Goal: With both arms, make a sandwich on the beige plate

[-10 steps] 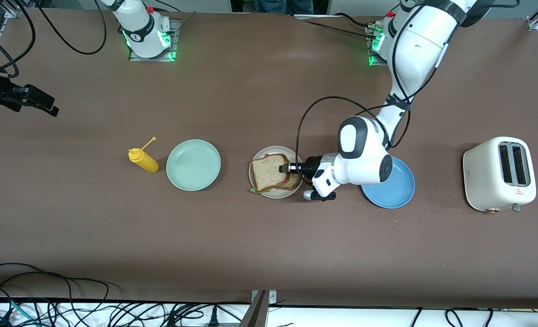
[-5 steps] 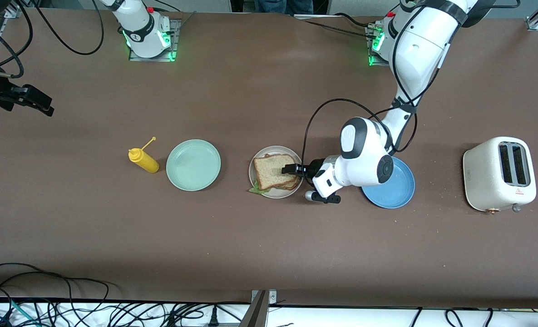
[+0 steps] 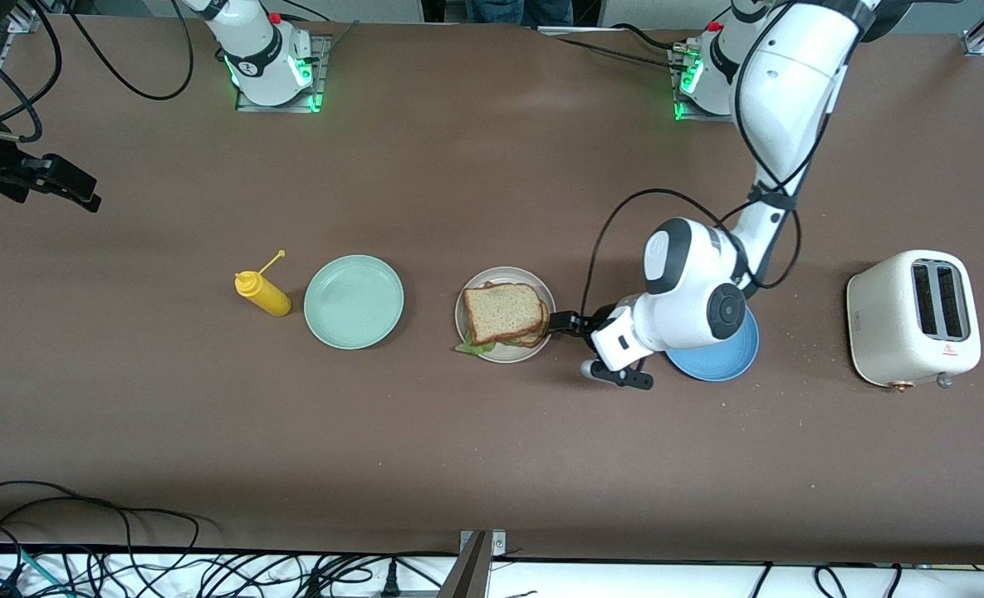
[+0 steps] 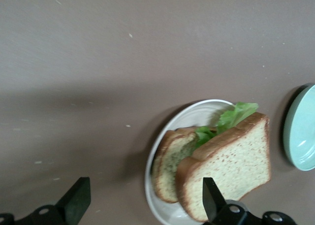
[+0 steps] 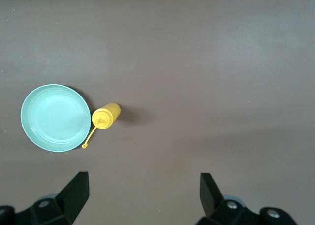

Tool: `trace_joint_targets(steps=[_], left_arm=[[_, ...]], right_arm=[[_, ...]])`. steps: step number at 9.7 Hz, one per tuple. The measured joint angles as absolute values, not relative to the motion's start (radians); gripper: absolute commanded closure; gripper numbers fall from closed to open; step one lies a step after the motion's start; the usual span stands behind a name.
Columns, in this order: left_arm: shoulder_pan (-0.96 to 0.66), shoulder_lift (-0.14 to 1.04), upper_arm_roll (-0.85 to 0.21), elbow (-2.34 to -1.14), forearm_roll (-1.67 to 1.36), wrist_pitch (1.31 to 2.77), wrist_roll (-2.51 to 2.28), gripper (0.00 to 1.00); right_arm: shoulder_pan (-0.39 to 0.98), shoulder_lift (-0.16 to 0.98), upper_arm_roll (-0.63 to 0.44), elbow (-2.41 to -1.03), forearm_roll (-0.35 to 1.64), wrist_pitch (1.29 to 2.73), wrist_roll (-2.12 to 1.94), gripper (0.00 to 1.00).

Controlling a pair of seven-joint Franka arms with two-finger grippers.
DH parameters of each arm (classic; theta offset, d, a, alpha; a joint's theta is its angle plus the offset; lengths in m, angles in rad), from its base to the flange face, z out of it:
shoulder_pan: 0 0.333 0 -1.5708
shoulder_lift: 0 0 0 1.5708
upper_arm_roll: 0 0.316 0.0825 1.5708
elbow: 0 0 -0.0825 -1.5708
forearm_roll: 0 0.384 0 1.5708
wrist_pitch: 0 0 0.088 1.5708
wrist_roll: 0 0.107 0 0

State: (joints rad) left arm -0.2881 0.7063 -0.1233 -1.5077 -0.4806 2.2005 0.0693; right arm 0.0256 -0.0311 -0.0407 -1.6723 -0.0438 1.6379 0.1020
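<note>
Right, status across the table, starting at the right arm's end:

Right gripper (image 3: 85,198): parked up high at the edge of the table, jaws spread wide, nothing in them; this arm is waiting, out of the way.

Mustard bottle (image 3: 262,293): standing upright just beside the green plate (image 3: 354,301), toward the right arm's end. Not in play.

Sandwich (image 3: 504,314): on the beige plate (image 3: 468,302), mid-table. Top slice sits skewed over the bottom one, lettuce (image 4: 236,114) poking out at the edge. Looks assembled; I'd call the stacking done.

Left gripper (image 3: 560,323): low, at the plate's rim on the side toward the left arm, jaws fully apart, empty; the wrist view shows both fingers (image 4: 212,201) clear of the bread. Reads as a release with the hand clear of the stack so it won't drag the top slice.

Blue plate (image 3: 720,349): partly under the left arm's wrist, nothing seen on it.

Toaster (image 3: 913,318): at the left arm's end, slots up, untouched.
</note>
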Motion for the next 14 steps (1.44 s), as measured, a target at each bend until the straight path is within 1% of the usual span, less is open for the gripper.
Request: trace_joint_targets(steps=[2,4,8,11,14], left_arm=[[-0.282,0.666,-0.074,-1.507,-0.404,2.141,0.069,0.0],[-0.266,0.629,-0.029,-1.502,-0.296,2.047,0.069,0.0],[-0.206,0.601,0.006,-1.408,-0.086,1.826,0.069,0.0],[-0.183,0.577,0.051,-1.349,-0.038,1.694,0.069,0.0],[-0.18,0.504,0.098,-1.328,-0.031,1.566,0.069,0.0]], right_arm=[[0.026,-0.031,-0.041,-1.672,-0.041,1.637,0.102,0.0],[0.026,-0.031,-0.041,-1.672,-0.039,1.637,0.102,0.0],[0.026,-0.031,-0.041,-1.672,-0.037,1.637,0.102,0.0],[0.026,-0.031,-0.041,-1.672,-0.037,1.637,0.102,0.0],[0.026,-0.032,-0.04,-1.672,-0.037,1.638,0.102,0.0]])
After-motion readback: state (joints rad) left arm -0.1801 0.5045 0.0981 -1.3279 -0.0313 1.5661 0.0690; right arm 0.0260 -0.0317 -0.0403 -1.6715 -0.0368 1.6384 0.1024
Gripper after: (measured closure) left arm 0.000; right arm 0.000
